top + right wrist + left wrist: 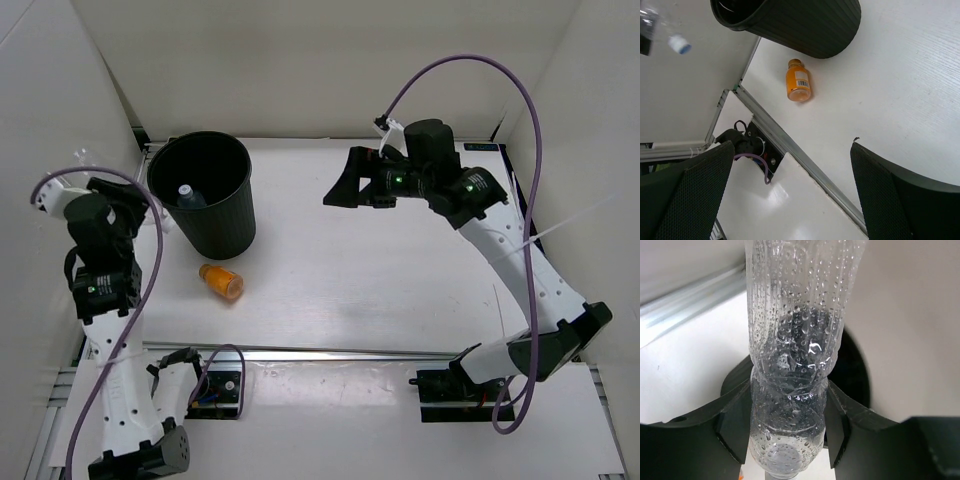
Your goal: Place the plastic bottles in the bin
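The left gripper [787, 427] pinches a clear unlabelled bottle [795, 340] at its waist, with the bottle's long axis running up the wrist frame. In the top view the black bin [215, 230] stands just right of this claw, so the drop likely needs a rightward carry. The right gripper [790, 150] is spread and empty. The orange bottle [222, 281] lies below the bin.

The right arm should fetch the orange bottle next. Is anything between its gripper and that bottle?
Nothing visible. Only bare table lies between the open right gripper and the orange bottle; the bin stands close beside that path, just behind the bottle.
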Robot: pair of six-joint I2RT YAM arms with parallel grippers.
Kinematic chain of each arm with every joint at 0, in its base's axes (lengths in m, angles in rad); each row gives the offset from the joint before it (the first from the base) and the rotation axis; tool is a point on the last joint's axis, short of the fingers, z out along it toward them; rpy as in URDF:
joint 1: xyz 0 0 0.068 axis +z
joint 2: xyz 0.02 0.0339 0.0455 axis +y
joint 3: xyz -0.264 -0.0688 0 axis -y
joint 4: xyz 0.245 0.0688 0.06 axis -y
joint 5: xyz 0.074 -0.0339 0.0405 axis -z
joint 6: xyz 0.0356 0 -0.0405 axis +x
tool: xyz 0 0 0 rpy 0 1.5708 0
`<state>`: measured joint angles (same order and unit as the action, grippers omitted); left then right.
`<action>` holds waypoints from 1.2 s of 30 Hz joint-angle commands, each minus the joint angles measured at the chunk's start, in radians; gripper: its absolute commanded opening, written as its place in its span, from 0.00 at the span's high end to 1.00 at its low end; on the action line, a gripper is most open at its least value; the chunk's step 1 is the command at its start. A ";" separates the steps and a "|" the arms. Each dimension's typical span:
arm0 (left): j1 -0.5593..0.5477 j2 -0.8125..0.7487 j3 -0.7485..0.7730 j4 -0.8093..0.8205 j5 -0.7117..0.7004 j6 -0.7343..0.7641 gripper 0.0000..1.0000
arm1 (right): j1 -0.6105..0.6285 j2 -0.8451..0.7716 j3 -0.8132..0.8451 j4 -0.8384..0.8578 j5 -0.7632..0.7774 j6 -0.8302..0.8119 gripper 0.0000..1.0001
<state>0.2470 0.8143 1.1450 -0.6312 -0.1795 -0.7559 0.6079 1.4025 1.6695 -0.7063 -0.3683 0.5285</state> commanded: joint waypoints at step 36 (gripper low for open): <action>-0.075 -0.265 -0.436 -0.059 0.157 -0.502 0.00 | -0.014 -0.047 -0.065 0.010 -0.007 -0.025 0.00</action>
<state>0.1528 0.5407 0.8326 -0.5690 -0.1608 -1.1248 0.5991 1.3560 1.6058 -0.7094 -0.3656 0.5148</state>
